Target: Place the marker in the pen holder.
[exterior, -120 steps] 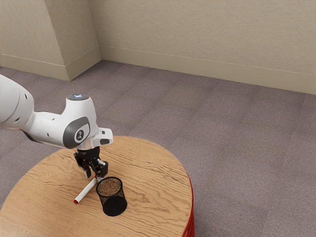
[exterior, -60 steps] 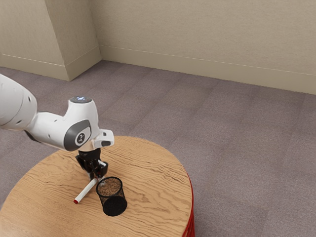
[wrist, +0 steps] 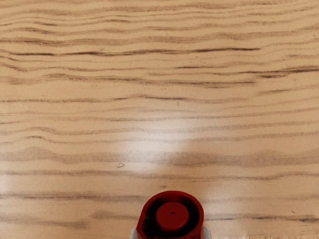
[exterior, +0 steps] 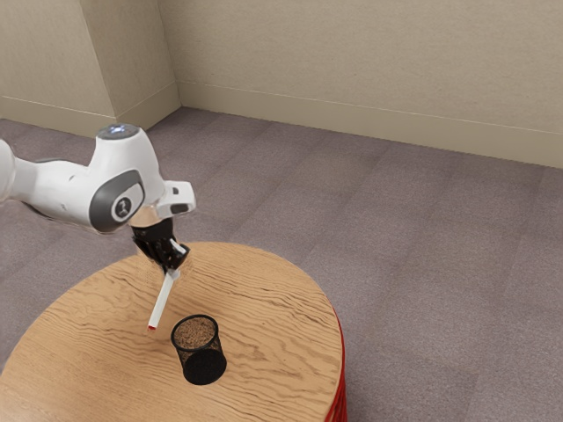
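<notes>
You have the white marker (exterior: pixel 162 301) tilted in the gripper's (exterior: pixel 170 262) narrow hold, raised, on the exterior view's left of the black mesh pen holder (exterior: pixel 201 359). Around that holder spreads the round wood-grain table (exterior: pixel 281 325); beyond it, carpet (exterior: pixel 422 290) and a beige wall (exterior: pixel 369 61). The wrist view gives you 1 red marker end close up, cut off; the exact grip contact is hard to see.
</notes>
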### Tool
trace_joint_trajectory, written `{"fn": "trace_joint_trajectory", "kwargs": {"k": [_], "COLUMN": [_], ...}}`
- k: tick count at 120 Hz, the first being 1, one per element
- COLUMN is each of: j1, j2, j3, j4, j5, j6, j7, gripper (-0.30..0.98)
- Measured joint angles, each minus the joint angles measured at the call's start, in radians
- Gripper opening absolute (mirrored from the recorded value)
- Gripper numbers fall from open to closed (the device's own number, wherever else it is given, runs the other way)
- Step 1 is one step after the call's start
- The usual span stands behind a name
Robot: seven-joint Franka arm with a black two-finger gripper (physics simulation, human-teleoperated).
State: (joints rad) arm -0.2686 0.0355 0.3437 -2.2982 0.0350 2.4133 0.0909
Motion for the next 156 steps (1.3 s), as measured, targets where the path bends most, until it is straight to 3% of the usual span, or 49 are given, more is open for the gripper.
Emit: {"fn": "trace_joint_trajectory", "kwargs": {"k": [31,56,96,131,156], "j1": [-0.045,-0.118,-0.172,-0.174,-0.197], "j2": [-0.182,-0.223,-0.178,-0.093,-0.115], "j3": [-0.007,-0.012,-0.017,-0.019,-0.024], "j4": [0.0,0.001,0.016,0.013,0.002], "j5": [0.059,-0.011,-0.094,-0.094,-0.09], "j6": [-0.11,-0.171,-0.165,-0.047,-0.005], "j7": [-0.021,-0.025,-0.028,-0.027,-0.026], "gripper": [-0.1,-0.1,-0.1,-0.1,-0.1]}}
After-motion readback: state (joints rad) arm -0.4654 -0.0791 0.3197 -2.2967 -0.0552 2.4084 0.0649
